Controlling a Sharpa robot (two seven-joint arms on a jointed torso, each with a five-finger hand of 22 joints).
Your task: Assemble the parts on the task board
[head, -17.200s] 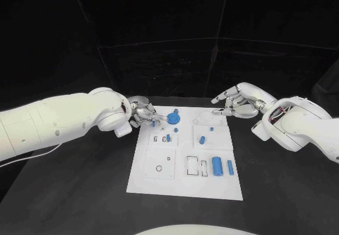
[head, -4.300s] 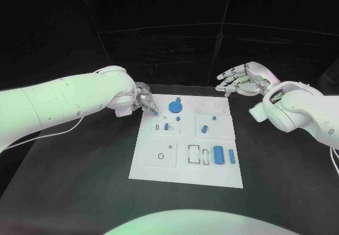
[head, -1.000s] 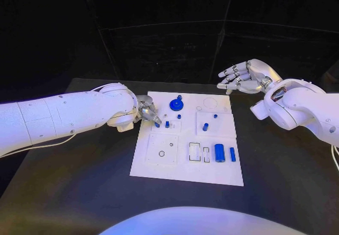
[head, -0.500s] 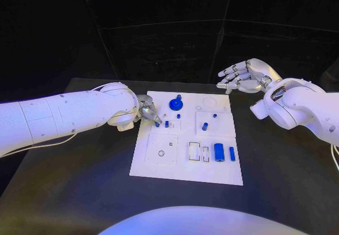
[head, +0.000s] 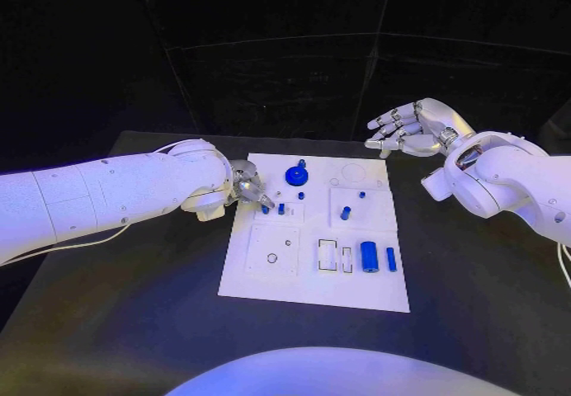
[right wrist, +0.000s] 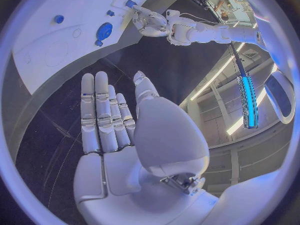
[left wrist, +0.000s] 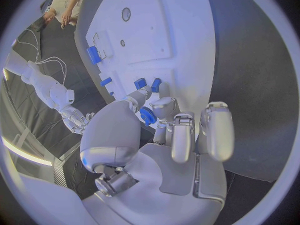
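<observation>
In the head view, we see our left hand (head: 247, 186) at the upper left edge of the task board (head: 298, 280), its fingers (left wrist: 167, 107) pinching a small blue peg (left wrist: 147, 116). It seems to hang just over the small plate with one other standing peg (head: 280, 209), though contact is hard to judge. Our right hand (head: 408, 130) hovers, holding nothing with fingers spread, off the board's upper right corner. A blue gear (head: 296, 175) sits near the top, and a blue cylinder (head: 369, 257) lies lower right. A tilted peg could jam at its hole or slip from so light a pinch.
</observation>
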